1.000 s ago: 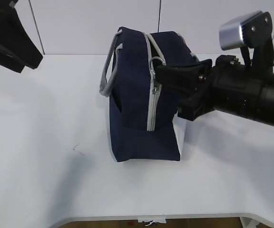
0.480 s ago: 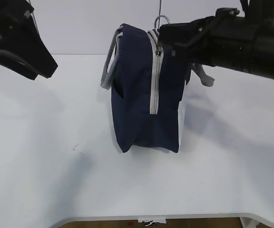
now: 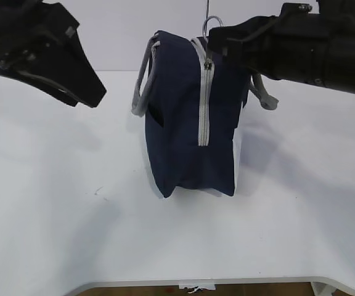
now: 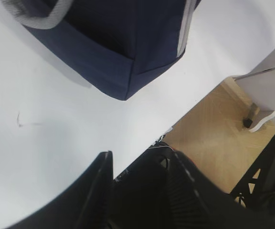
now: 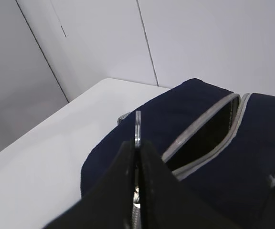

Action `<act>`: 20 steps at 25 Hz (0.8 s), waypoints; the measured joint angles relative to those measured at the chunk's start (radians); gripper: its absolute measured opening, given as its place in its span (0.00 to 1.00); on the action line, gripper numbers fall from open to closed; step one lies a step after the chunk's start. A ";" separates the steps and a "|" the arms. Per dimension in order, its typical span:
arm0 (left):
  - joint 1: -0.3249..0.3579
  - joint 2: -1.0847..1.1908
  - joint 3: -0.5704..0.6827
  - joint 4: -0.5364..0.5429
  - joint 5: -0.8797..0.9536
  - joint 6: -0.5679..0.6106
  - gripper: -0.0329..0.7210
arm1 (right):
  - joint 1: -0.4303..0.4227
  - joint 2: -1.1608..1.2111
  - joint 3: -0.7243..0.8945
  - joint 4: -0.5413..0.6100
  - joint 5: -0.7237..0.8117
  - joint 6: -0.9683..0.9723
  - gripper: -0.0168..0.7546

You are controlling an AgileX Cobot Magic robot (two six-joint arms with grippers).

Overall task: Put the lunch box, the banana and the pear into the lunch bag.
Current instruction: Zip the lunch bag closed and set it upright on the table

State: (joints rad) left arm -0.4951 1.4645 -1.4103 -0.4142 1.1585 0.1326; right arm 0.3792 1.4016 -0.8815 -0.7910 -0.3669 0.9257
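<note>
The navy lunch bag (image 3: 183,123) stands on its end on the white table (image 3: 54,216), its grey zipper (image 3: 203,105) running up the near face. My right gripper (image 3: 213,38) is shut on the metal ring pull (image 3: 210,24) at the bag's top. In the right wrist view the ring pull (image 5: 138,125) sticks up between the shut fingers of the right gripper (image 5: 137,143), and the zipper (image 5: 209,131) of the lunch bag (image 5: 128,143) gapes partly open behind it. My left gripper (image 3: 91,95) hovers left of the bag, open and empty; its wrist view has the left gripper (image 4: 140,160) and the bag's bottom corner (image 4: 123,71). Lunch box, banana and pear are out of view.
A grey webbing handle (image 3: 142,92) hangs on the bag's left and another (image 3: 264,95) on its right. The table's front edge (image 3: 196,282) is near. The left wrist view shows wooden floor (image 4: 214,138) and a furniture foot (image 4: 261,121) beyond the table edge.
The right gripper has drawn the ring pull from the bag's side up to its top, tipping the bag more upright. The left arm has moved right, toward the bag.
</note>
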 joint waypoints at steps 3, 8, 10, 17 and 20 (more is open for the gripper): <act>-0.022 0.012 0.016 0.014 -0.037 0.000 0.44 | 0.000 0.000 -0.015 -0.004 0.004 0.023 0.02; -0.044 0.018 0.053 0.019 -0.148 0.000 0.45 | 0.000 0.004 -0.051 -0.006 0.033 0.090 0.02; -0.055 0.018 0.069 0.019 -0.190 0.000 0.45 | 0.000 0.005 -0.063 -0.006 0.041 0.116 0.02; -0.087 0.029 0.084 0.018 -0.278 0.000 0.46 | 0.000 0.008 -0.067 -0.014 0.049 0.131 0.02; -0.108 0.064 0.084 0.016 -0.302 0.000 0.46 | 0.000 0.010 -0.067 -0.028 0.049 0.132 0.02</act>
State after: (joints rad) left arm -0.6028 1.5288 -1.3266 -0.3983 0.8561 0.1326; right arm 0.3792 1.4115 -0.9487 -0.8195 -0.3181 1.0573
